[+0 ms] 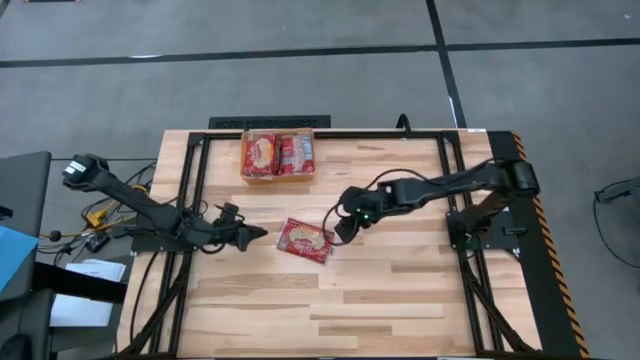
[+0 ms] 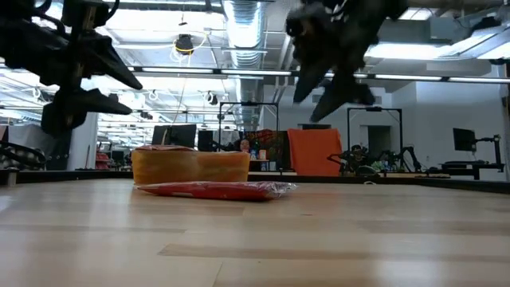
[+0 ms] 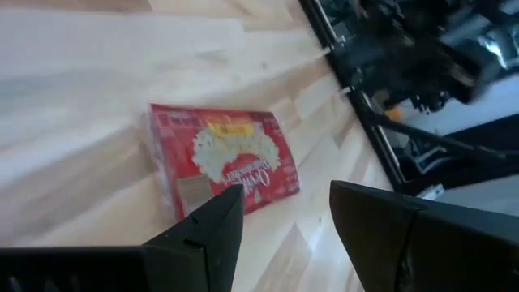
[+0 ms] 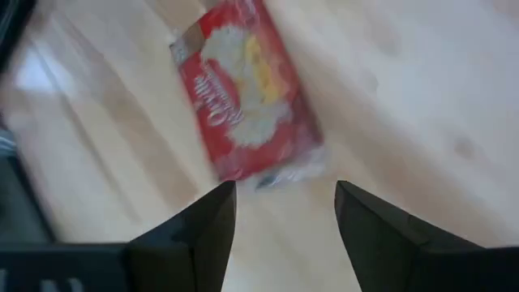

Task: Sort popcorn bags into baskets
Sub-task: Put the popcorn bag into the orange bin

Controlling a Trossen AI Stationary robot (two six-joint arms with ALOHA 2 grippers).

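One red popcorn bag [image 1: 304,240] lies flat on the wooden table near its middle, also seen in the low view [image 2: 217,190], the left wrist view [image 3: 220,160] and the right wrist view [image 4: 247,97]. The orange basket [image 1: 278,176] stands at the far side, with popcorn bags [image 1: 279,153] inside. My right gripper [image 1: 341,230] hovers open just right of the loose bag, above the table [image 2: 331,92]. My left gripper [image 1: 258,236] hangs open to the bag's left, clear of it.
Black frame rails [image 1: 195,190] run along the table's left, right and far sides. Bare wood lies on the near half of the table [image 1: 330,310]. Cables and gear [image 1: 95,215] sit off the left edge.
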